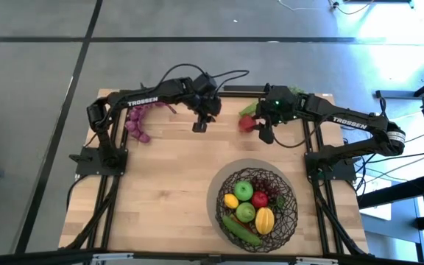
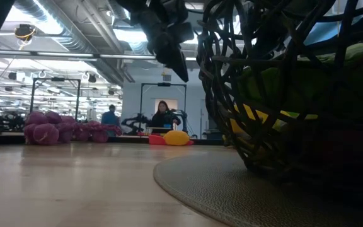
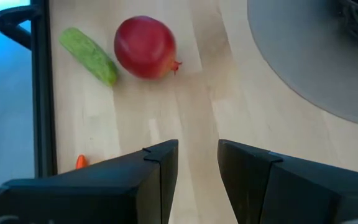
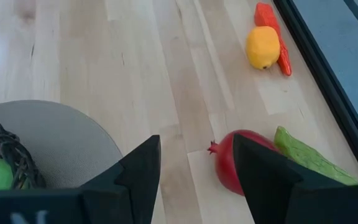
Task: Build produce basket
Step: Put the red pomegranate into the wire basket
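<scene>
The dark woven basket [image 1: 252, 205] stands on a round grey mat [image 1: 219, 184] at the near right and holds a red apple, green apples, lemons and a cucumber. A red pomegranate-like fruit [image 1: 246, 123] and a green cucumber [image 1: 249, 109] lie on the table at the far middle. My right gripper [image 4: 197, 162] is open well above the table, higher than the red fruit [image 4: 229, 162], whose far side is hidden behind one finger. My left gripper [image 3: 197, 168] is open and empty, above the table to the left of the fruit [image 3: 145, 47]. Purple grapes [image 1: 137, 121] lie at the far left.
A lemon [image 4: 263, 46] and a red chili [image 4: 272, 25] lie by the table's far edge. A small orange piece [image 3: 80, 162] shows by the table's black edge rail. Bare wood lies between the grapes and the mat. People stand in the room behind [image 2: 162, 113].
</scene>
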Controlling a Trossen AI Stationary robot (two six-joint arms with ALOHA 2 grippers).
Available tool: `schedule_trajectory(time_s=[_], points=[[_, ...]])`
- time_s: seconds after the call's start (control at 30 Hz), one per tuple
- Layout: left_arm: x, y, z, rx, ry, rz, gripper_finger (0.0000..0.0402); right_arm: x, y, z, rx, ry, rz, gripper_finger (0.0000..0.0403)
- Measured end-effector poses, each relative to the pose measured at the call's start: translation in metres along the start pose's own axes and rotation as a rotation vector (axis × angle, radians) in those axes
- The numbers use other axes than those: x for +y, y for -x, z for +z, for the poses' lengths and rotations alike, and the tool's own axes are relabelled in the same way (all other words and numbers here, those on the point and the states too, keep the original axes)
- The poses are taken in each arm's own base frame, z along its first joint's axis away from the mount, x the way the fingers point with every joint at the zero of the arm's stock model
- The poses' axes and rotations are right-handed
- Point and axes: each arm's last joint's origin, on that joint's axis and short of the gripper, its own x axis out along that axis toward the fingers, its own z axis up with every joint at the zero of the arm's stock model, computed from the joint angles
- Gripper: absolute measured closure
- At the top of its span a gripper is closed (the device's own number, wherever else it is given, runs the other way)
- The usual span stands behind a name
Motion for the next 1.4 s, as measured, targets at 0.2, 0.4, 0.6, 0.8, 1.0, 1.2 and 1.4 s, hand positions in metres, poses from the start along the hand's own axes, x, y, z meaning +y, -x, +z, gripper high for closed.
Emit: schedule_trajectory(time_s=[0.2,0.4,0.6,0.8,1.0,1.2,1.4], points=[[-0.008,-0.002,0.005,-0.004,-0.019,-0.013,0.0298,0.000,0.000,0.000,0.002,-0.099,0.000,0.0209],[-0.016,-0.003,0.009,-0.010,-0.037,-0.029,0.0298,0.000,0.000,0.000,0.001,-0.158,0.000,0.0209],[-0.024,-0.004,0.014,-0.014,-0.054,-0.043,0.0298,0.000,0.000,0.000,0.002,-0.201,0.000,0.0209],[-0.032,-0.006,0.018,-0.019,-0.073,-0.058,0.0298,-0.002,0.000,-0.001,0.013,-0.211,-0.080,0.0209],[-0.041,-0.007,0.022,-0.024,-0.091,-0.072,0.0298,-0.003,0.000,-0.003,0.033,-0.146,-0.108,0.0187],[-0.048,-0.008,0.026,-0.029,-0.108,-0.085,0.0298,-0.003,0.000,-0.003,0.038,-0.031,-0.110,0.0068],[-0.055,-0.008,0.029,-0.032,-0.122,-0.096,0.0298,-0.004,0.000,-0.002,0.028,0.038,-0.085,0.0024]])
